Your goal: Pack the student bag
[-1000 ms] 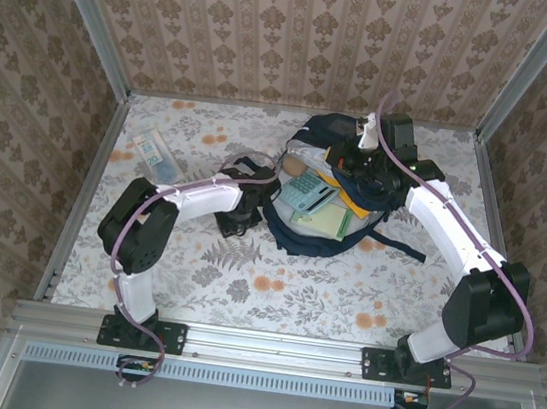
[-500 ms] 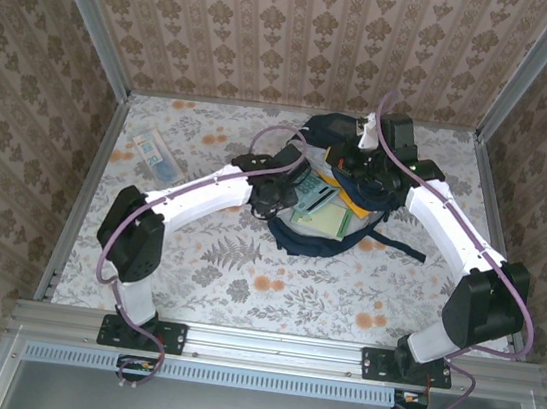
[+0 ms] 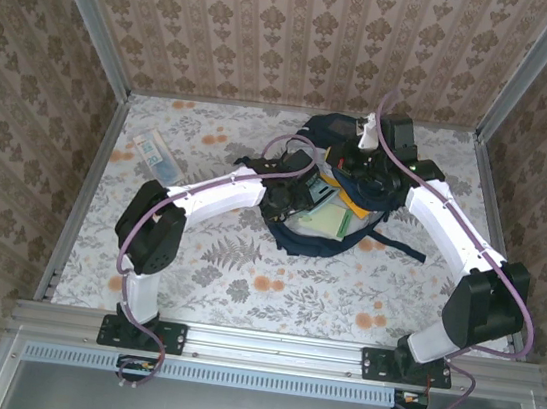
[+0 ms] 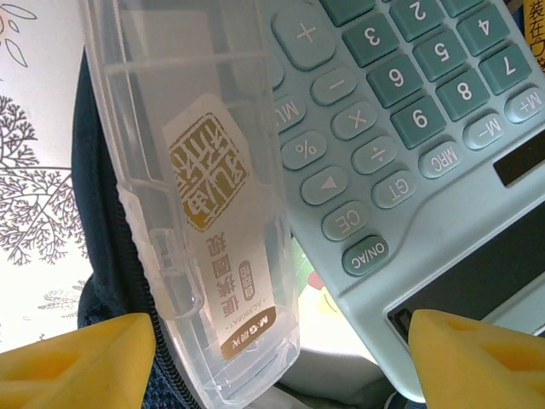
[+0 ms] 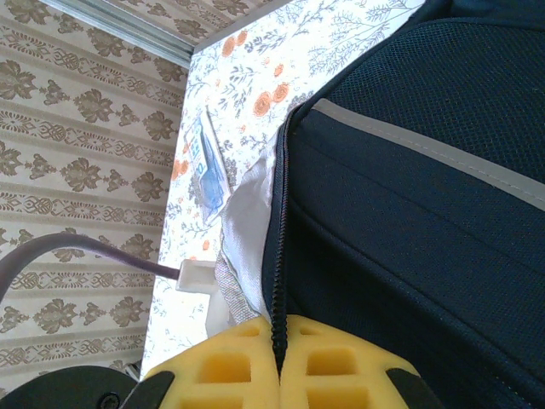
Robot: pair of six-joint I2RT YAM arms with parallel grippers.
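The student bag (image 3: 321,245) lies open at the back middle of the table, navy with a pale lining. My left gripper (image 3: 291,195) hovers over its opening and is open. Between its yellow fingers (image 4: 77,358) lies a clear plastic case (image 4: 204,213) with a gold-and-white label, touching neither finger. The case rests beside a pale green calculator (image 4: 409,128), just inside the bag's zipped edge (image 4: 102,256). A yellow-green notebook (image 3: 328,219) also lies in the opening. My right gripper (image 5: 279,362) is shut on the bag's zipper edge (image 5: 277,256), holding the flap up at the far side (image 3: 359,170).
A blue-and-white pack (image 3: 156,156) lies on the floral tablecloth to the left of the bag, and it also appears in the right wrist view (image 5: 209,166). Patterned walls and metal rails enclose the table. A bag strap (image 3: 399,245) trails to the right.
My left arm swung right from the table beside the bag to over its opening. Its gripper opened and let go of the clear case. The right arm held still.
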